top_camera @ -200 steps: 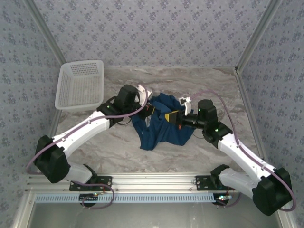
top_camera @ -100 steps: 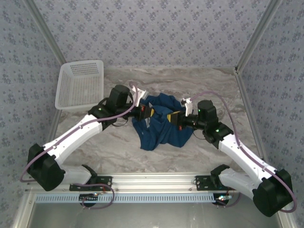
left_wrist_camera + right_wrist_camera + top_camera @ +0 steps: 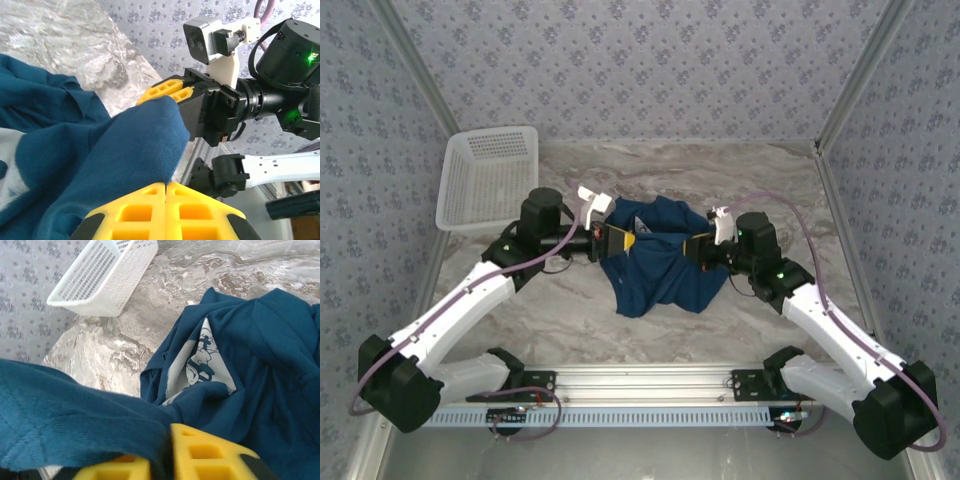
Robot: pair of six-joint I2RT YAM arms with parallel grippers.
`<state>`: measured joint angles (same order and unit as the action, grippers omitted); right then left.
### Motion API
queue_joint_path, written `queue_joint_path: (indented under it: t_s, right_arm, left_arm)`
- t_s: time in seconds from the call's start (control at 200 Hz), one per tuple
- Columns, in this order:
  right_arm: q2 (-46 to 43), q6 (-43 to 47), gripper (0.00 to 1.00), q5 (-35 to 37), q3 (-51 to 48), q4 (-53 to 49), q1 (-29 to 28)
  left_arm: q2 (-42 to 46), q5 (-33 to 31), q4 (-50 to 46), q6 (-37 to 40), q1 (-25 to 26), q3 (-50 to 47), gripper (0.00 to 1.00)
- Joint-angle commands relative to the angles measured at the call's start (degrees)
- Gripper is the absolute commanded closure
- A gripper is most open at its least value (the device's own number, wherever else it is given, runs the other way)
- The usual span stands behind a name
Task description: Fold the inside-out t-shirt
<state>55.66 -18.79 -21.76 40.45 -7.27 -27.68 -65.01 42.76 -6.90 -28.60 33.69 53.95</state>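
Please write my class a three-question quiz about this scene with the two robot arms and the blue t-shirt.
1. True or false: the t-shirt lies inside the basket.
2. Seen from above, the basket sits at the table's: A far left corner, B far right corner, C near edge.
3. Which grips the t-shirt: the left claw, the right claw, or both?
Key: 1 false; 2 A; 3 both.

Navy t-shirt [image 3: 660, 278], white basket [image 3: 488, 190], grey-marbled table [image 3: 570, 320].
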Motion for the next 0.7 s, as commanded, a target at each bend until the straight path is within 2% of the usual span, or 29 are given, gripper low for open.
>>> queue_joint_path:
  t_s: [0.0,0.125,0.185,0.29,0.46,0.695]
  right_arm:
    - [-1.3,5.9,0.74,-2.6,1.5,-1.7,-1.1]
    - [-1.7,11.7,0.63,0.5,2.8,-6.3,-3.6]
    - [-2.1,14.2,0.55,3.9,3.8,-8.8,-5.4]
    - [-2.8,18.5,0.48,10.0,5.3,-12.4,-9.5]
    - [-3.2,21.9,0.44,17.0,6.8,-13.6,-14.1]
    - [-0.9,24.9,0.38,19.0,8.6,-12.1,-19.2]
  left_arm:
    - [-1.7,3.5,-1.2,-0.9,-0.2,1.2,1.00]
    - [-3.0,3.4,-2.3,-1.1,-0.2,2.2,1.00]
    - [-3.4,3.3,-2.6,-1.2,-0.3,2.9,1.00]
    - [-3.8,3.0,-3.6,-1.1,-0.2,3.6,1.00]
    - [-4.3,2.9,-4.2,-0.9,-0.3,4.0,1.00]
    - [-4.7,2.7,-4.5,-1.3,-0.3,4.4,1.00]
